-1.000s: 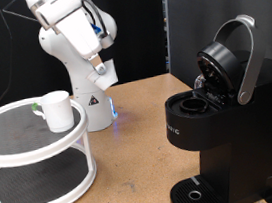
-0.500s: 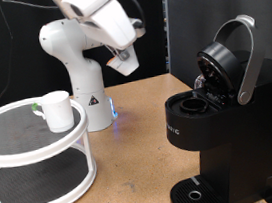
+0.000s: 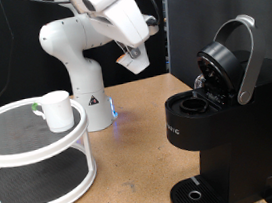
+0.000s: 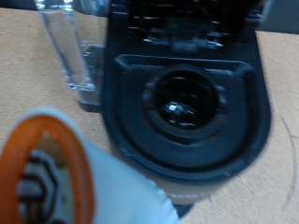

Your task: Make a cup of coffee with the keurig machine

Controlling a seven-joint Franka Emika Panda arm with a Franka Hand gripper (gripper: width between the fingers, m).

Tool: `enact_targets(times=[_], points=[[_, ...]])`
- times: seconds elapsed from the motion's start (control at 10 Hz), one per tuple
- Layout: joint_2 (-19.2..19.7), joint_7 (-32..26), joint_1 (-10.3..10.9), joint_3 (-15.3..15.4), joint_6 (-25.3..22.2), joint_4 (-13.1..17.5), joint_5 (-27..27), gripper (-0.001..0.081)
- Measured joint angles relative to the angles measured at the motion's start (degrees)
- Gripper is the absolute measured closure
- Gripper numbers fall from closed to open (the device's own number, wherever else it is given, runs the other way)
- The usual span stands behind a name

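Note:
The keurig machine [image 3: 224, 120] stands at the exterior view's right with its lid [image 3: 234, 60] raised and the pod chamber [image 3: 189, 105] open. My gripper [image 3: 135, 61] hangs in the air to the upper left of the machine, shut on a small white pod with a brown-printed top [image 4: 51, 177]. In the wrist view the pod looms close and blurred, to the lower left of the machine's open round chamber [image 4: 187, 101]. The cup [image 3: 56, 110], white with a greenish handle, stands on the top tier of a round white stand [image 3: 31, 146] at the exterior view's left, far from the gripper.
The arm's white base [image 3: 78, 79] stands on the wooden table [image 3: 135, 172], between the stand and the machine. A clear water tank [image 4: 65, 47] sits beside the chamber. The machine's round drip base [image 3: 193, 193] is at the bottom.
The arm has swung towards the exterior view's right and risen, bringing the gripper from above its base nearer to the open machine. The cup and the machine have not moved.

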Motion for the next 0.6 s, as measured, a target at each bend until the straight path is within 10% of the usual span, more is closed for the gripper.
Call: enact_targets(times=[0.6], points=[[2.7, 2.22, 0.9, 3.14, -2.26, 2.39, 1.02, 0.0709]])
